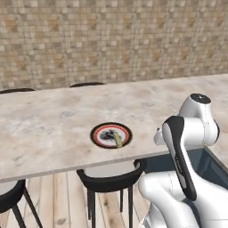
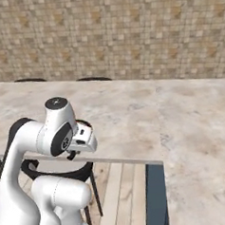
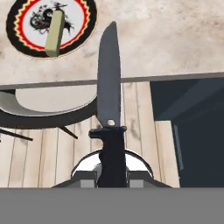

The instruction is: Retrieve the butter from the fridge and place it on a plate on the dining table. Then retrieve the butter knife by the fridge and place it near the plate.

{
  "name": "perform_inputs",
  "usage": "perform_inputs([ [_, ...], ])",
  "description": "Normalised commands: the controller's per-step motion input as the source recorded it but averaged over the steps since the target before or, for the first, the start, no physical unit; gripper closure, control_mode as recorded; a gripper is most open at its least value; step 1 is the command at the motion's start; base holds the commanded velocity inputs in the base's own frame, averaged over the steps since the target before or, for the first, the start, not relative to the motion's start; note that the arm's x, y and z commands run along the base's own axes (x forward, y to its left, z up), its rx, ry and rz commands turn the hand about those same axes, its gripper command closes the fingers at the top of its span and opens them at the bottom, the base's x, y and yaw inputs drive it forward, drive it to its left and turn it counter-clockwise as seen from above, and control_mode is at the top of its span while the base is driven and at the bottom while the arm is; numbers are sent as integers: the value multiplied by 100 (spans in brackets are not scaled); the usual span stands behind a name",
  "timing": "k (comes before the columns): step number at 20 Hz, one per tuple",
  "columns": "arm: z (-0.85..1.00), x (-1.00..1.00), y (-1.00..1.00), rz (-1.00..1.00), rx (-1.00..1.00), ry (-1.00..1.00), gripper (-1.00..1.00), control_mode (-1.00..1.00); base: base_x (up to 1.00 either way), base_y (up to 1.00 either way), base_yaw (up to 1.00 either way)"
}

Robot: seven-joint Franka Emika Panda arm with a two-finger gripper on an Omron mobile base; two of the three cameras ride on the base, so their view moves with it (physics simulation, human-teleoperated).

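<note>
Hand view: pincer (image 3: 112,175) gripping butter knife (image 3: 109,87)

The pale butter (image 3: 54,34) lies tilted on the plate (image 3: 83,30); the dark butter knife (image 3: 109,109), apparently clamped by its handle, points over the desk (image 3: 166,39) edge.

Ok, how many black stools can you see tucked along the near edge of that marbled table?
2: one black round-seated stool below the black-rimmed patterned plate, another at the left base view's lower left. Dark chair backs show behind the table; more may be hidden.

Matt dark metal butter knife (image 3: 109,87), marbled stone-look dining table (image 1: 49,124), glossy plate (image 1: 111,135), wood-plank floor (image 3: 43,153)
</note>
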Motion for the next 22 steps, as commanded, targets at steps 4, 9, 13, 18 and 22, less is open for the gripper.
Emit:
perform_inputs([
  [4,0,0,0,0,0,0,100,100,54,-25,1],
  [9,0,0,0,0,0,0,100,100,33,-7,0],
  [13,0,0,0,0,0,0,100,100,13,0,2],
  [18,0,0,0,0,0,0,100,100,15,0,3],
  [22,0,0,0,0,0,0,100,100,23,0,3],
])
